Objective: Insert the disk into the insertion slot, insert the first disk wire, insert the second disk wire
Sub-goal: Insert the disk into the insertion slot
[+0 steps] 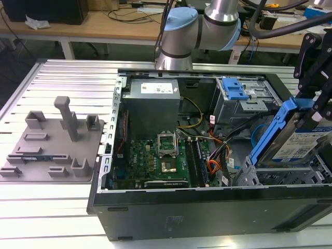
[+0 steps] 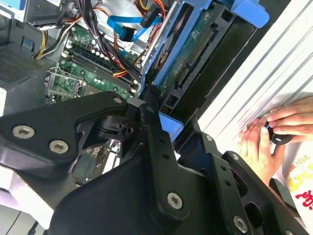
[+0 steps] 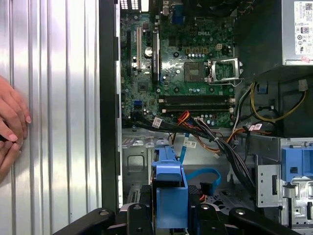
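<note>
The arm (image 1: 179, 36) bends over, its claw (image 3: 169, 213) clamped.

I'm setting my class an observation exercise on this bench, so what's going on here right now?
The robot arm's gripper is clamped on the disk, holding it tilted above the insertion slot at the exterior view's right of the open computer case; it is not yet seated. The second disk wire lies loose inside the case. A person's hands rest on the table beside the case.
</note>
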Robot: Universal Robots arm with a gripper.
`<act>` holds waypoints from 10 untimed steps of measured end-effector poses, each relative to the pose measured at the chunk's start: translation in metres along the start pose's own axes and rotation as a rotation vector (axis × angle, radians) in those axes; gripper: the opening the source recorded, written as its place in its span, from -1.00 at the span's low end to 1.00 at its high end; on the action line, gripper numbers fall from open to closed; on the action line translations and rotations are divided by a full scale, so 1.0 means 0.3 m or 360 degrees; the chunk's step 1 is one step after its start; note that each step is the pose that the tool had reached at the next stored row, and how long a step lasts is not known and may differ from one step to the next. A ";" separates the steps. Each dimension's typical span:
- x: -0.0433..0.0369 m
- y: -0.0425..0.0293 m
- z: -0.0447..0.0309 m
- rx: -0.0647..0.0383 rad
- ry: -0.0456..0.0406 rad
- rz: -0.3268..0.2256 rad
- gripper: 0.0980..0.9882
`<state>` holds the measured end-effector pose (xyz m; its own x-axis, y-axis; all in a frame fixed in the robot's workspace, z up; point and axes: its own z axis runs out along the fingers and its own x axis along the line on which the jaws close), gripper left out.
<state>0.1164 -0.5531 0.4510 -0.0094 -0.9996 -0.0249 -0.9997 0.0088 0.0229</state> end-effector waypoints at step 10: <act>0.000 -0.017 -0.001 -0.0021 0.0001 0.0001 -0.40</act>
<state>0.1214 -0.5531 0.4513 -0.0097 -0.9997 -0.0242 -0.9993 0.0089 0.0358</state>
